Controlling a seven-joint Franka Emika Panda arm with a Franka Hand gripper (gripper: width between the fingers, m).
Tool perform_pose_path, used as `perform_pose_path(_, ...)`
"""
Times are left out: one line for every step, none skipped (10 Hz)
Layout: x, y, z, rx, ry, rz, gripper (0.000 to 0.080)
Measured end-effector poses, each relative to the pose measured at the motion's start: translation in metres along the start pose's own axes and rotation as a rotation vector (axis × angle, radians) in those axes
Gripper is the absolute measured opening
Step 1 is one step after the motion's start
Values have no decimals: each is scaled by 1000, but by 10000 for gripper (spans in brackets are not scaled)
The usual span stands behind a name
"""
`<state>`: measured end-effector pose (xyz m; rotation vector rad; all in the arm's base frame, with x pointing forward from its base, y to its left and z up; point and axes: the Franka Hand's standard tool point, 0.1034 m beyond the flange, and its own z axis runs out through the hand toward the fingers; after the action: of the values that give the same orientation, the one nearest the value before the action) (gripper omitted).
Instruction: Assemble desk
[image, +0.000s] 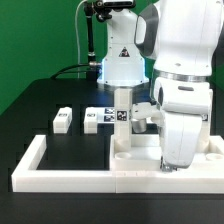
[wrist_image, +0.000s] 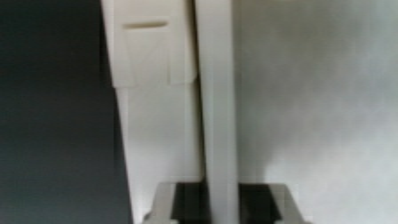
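Note:
The white tabletop lies flat inside the border wall at the exterior view's right. One white leg with a tag stands upright at its far left corner. Two loose legs lie on the black table further left. My gripper points straight down at the middle of the tabletop's near edge, and the hand hides its fingers there. In the wrist view the dark fingers press both sides of a narrow white strip, apparently the tabletop's edge. My gripper is shut on it.
The low white U-shaped border wall runs along the front and both sides. The marker board lies behind the tabletop. The arm's base stands at the back. A white block with a slot lies beside the gripped strip.

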<state>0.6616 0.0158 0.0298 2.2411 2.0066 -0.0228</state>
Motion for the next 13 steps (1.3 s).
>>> perform_pose_path(0,0,0,3,-1,0,154)
perform_pose_path(-1,-1,0,3,-1,1,338)
perform_pose_path(-1,-1,0,4,-1,1,472)
perform_pose_path(-1,-1,0,4,-1,2,472)
perform_pose_path(-2,-1,0,4,-1,2,608)
perform_pose_path(-2,-1,1,4,-1,3,637)
perform_pose_path(-2,-1,1,4,-1,3,637)
perform_pose_path(-2,-1,1,5,-1,3,647)
perform_pose_path(-3,-1,1,5,-1,4,647)
perform_pose_path(-3,-1,1,5,-2,4,649)
perform_pose_path(-3,-1,1,5,-2,4,649)
perform_pose_path(-4,0,0,5,-2,7,649)
perform_pose_path(-11,1,-12,21,-12,32,649)
